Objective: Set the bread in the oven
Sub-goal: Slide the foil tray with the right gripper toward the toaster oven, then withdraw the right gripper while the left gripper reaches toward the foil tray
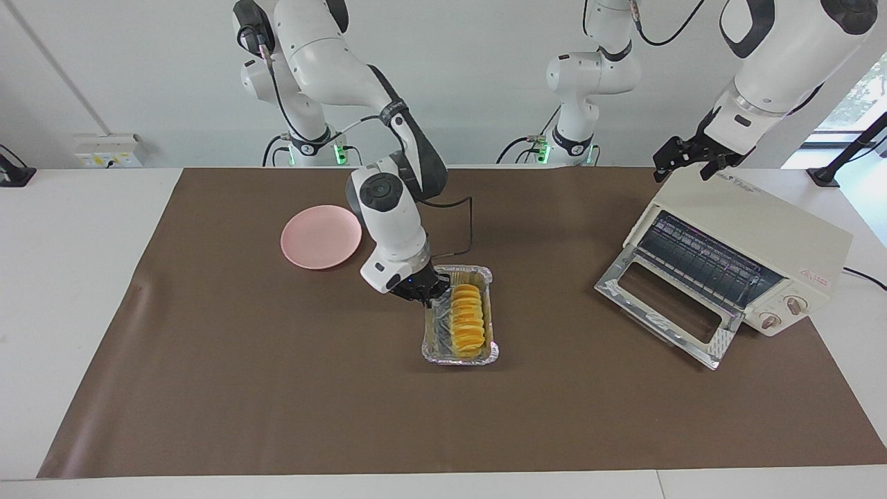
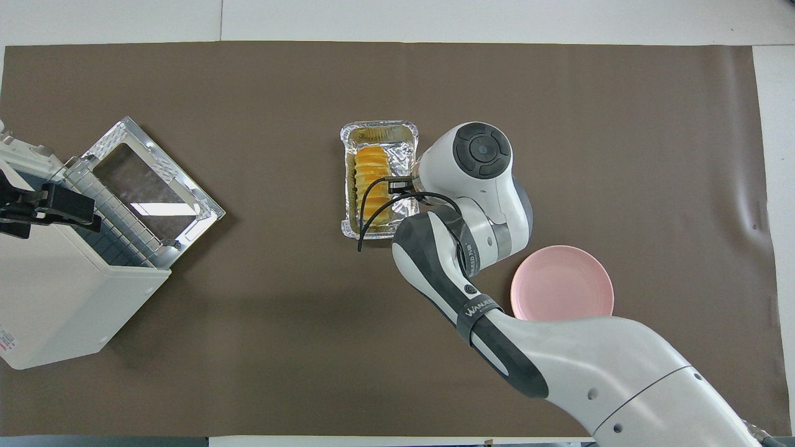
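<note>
The bread (image 1: pixel 466 317), a ridged golden roll, lies lengthwise in a silver foil tray (image 1: pixel 461 357) at mid-table; the overhead view shows the same bread (image 2: pixel 372 186) and tray (image 2: pixel 379 128). My right gripper (image 1: pixel 424 291) is low at the tray's rim on the right arm's side, shut on that rim. The cream oven (image 1: pixel 755 229) stands at the left arm's end with its glass door (image 1: pixel 665 308) dropped open and the wire rack showing. My left gripper (image 1: pixel 686 166) hangs open over the oven's top corner nearest the robots and holds nothing.
A round pink plate (image 1: pixel 321 236) lies on the brown mat toward the right arm's end, nearer to the robots than the tray. The right arm's cable loops over the tray. Bare mat lies between the tray and the oven door.
</note>
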